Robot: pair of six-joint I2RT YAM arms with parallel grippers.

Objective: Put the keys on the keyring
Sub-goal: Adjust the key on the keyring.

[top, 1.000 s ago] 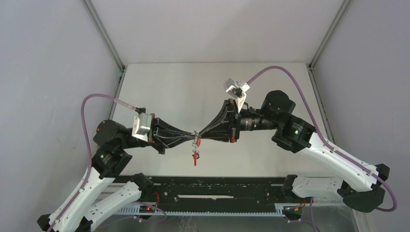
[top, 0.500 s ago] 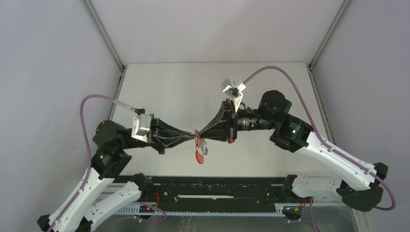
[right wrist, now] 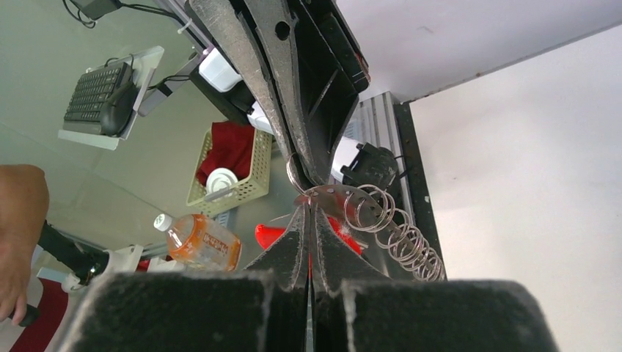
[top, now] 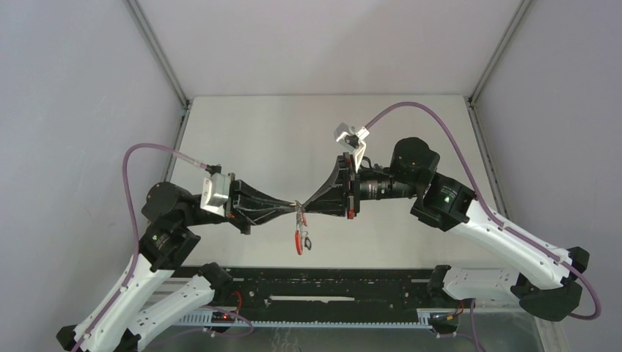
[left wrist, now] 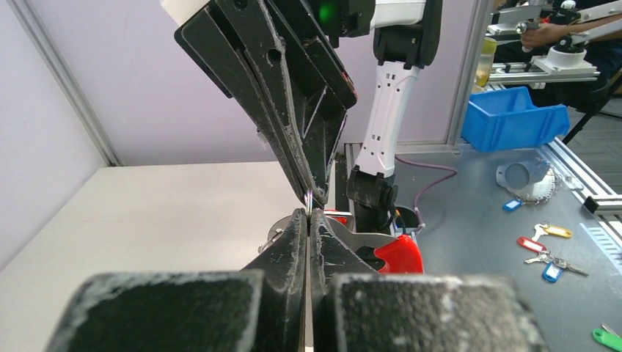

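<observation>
Top external view, item one: left gripper (top: 294,206) and right gripper (top: 304,207), tip to tip at the middle of the frame, raised above the table (top: 249,139). Both pincers are pressed narrow, with no gap between the fingers. Item two: red plastic piece, hanging straight down from the meeting point, free of the table, with a small silvery bit just beside its lower end. Item three, right wrist view: keyring (right wrist: 291,173), a thin wire loop at centre frame, lying against the tip of the left gripper, which appears to pinch it. Item four: keys (right wrist: 323,195), one flat silvery piece clamped in the right gripper's closed fingers, touching the ring. Item five: coil (right wrist: 400,238), a string of fine wire loops trailing to the lower right. Status: both parts are lifted and brought together at one point, so pick-up and alignment look done. Whether the key's hole has passed onto the ring wire cannot be told, as the joint is too small. Outstanding, by judgement: threading the key fully round the ring, then any further keys.
</observation>
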